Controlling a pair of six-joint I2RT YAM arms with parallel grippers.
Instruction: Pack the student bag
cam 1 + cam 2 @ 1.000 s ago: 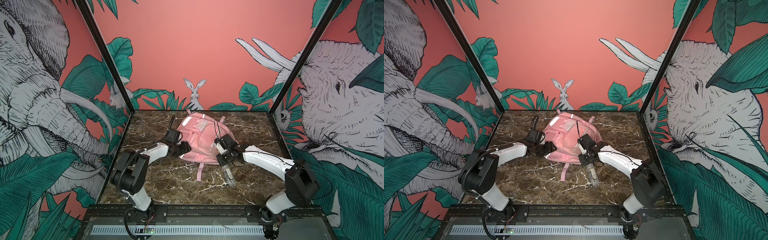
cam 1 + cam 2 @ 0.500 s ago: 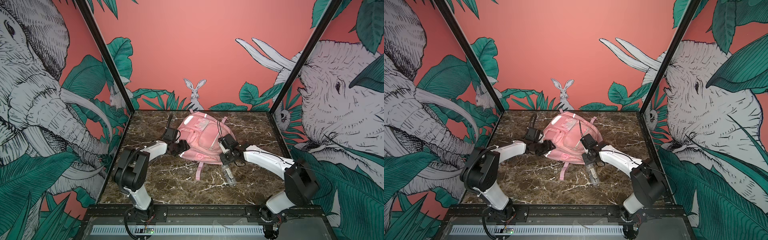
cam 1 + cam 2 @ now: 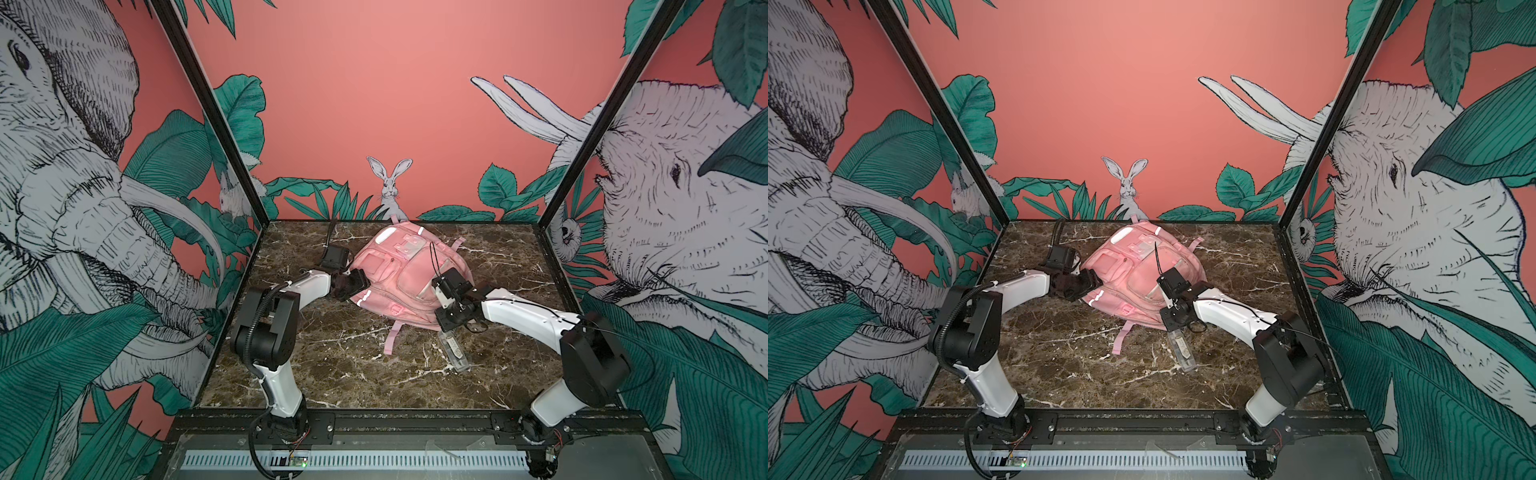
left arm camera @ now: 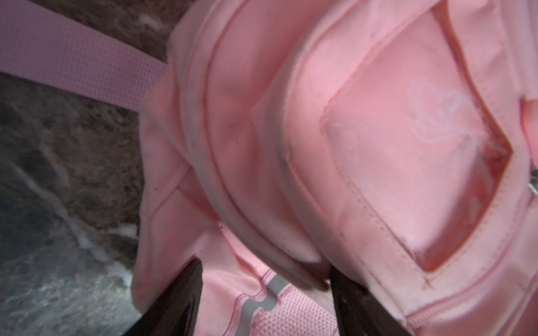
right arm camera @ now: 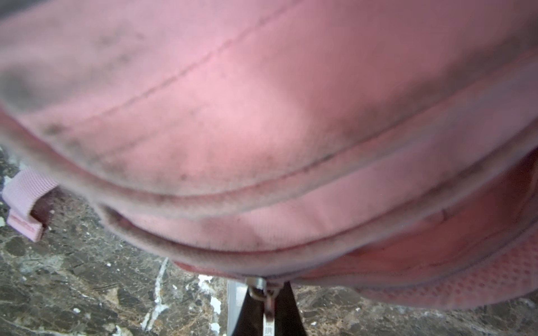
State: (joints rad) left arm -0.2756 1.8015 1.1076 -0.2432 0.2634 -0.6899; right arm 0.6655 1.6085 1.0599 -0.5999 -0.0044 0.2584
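The student bag (image 3: 405, 270), a domed pink backpack with zip pockets and silver strips, lies face up at the rear centre of the marble table (image 3: 332, 374), one strap (image 3: 390, 340) trailing forward. The left gripper (image 4: 265, 270), its forearm stretched from a raised elbow, is open astride a thick fold of the bag's left side. The right gripper (image 5: 269, 295), reaching low to the near-right edge, is pinched together on a zipper pull (image 5: 262, 286). A clear plastic case (image 3: 454, 351) lies just in front.
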